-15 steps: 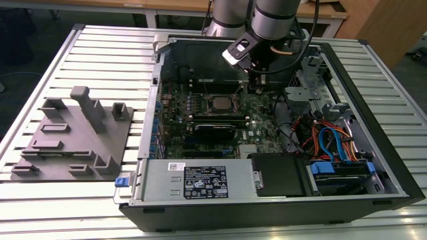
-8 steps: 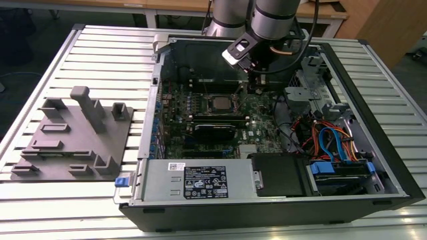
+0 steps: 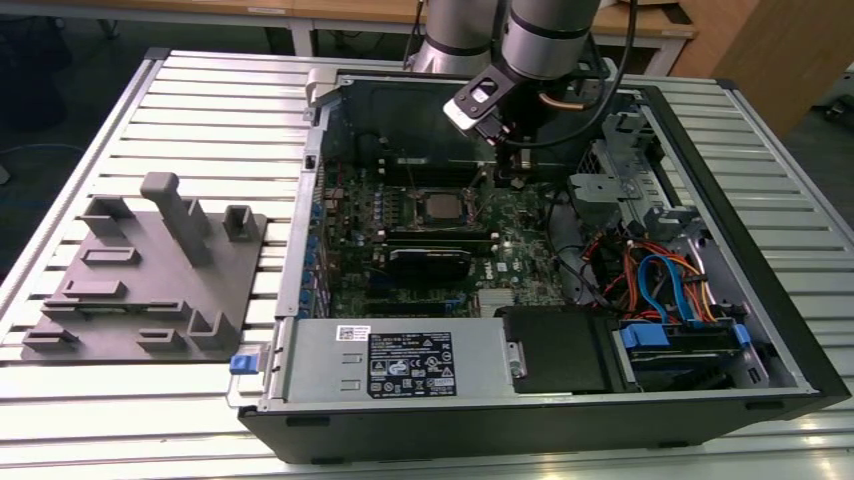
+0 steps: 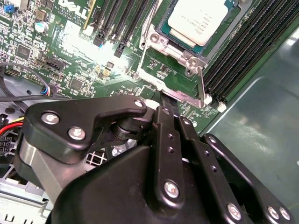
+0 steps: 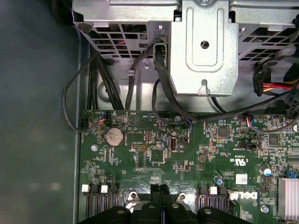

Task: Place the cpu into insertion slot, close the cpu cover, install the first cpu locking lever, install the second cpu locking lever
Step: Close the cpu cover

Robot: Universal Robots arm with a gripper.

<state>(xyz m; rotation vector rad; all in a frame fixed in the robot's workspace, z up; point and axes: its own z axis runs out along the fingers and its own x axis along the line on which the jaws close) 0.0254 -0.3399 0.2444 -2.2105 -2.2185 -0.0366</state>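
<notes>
The gripper (image 4: 164, 95), fingers pressed together on nothing, sits just beside the thin lever (image 4: 202, 84); a slow, steady push that keeps the tips on the rod seems wisest. The cpu (image 4: 202, 19) lies in its slot (image 4: 161, 31) with the cover (image 4: 189, 58) still up, inside the open case (image 3: 534, 435) with board and cables.

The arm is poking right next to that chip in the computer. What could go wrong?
The shut fingers sit close to the cpu cover; a slip might scrape small parts on the green board. The thin locking lever stands raised beside the cover, so a sideways nudge might bend it.
</notes>
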